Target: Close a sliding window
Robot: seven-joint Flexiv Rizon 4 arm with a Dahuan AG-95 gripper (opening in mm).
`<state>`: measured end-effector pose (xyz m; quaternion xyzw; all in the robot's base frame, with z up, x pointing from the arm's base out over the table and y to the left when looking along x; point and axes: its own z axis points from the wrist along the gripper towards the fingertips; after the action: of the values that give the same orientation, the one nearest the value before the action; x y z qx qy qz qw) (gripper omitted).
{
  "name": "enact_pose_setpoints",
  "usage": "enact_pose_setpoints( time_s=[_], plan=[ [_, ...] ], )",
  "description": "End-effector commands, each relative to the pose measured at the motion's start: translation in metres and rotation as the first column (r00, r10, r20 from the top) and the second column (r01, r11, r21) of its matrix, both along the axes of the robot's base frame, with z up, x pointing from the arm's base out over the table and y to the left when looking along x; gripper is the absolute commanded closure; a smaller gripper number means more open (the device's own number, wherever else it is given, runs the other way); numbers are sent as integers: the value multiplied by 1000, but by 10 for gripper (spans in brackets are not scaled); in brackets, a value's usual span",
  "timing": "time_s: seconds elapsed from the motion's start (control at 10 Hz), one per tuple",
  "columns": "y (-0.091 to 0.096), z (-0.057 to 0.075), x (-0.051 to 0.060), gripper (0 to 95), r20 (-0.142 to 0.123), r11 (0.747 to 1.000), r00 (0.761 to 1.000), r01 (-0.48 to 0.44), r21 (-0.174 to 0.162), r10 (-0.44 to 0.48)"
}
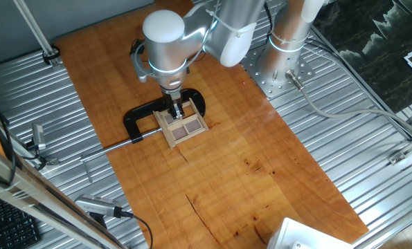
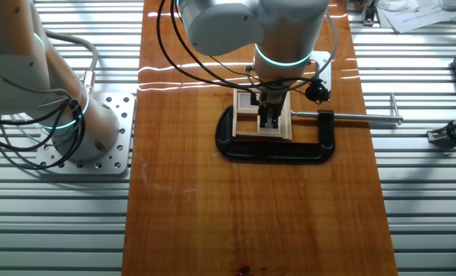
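Nearest the camera, bare wooden surface (image 1: 261, 180); beyond it the sliding window (image 1: 186, 127), judged light, stiff, fragile, sits clamped. End effector (image 1: 178, 111) touches its frame; grip state indeterminable.

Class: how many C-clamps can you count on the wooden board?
1. The black C-clamp lies around the sliding window, under the gripper; the arm may hide others.

Wooden board (image 1: 261, 173) – clamp (image 2: 277, 149), sliding window (image 1: 185, 128) on it
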<state>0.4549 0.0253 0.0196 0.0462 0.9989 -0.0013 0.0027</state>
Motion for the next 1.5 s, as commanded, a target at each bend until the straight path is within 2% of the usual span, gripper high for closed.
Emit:
enact_pose_setpoints(
  time_s=[0.1, 1.5],
  plan=[
    [0, -1, 0, 950, 1, 1000, 1000, -1, 0, 1],
    [0, -4, -2, 950, 2, 1000, 1000, -6, -1, 6]
  ],
)
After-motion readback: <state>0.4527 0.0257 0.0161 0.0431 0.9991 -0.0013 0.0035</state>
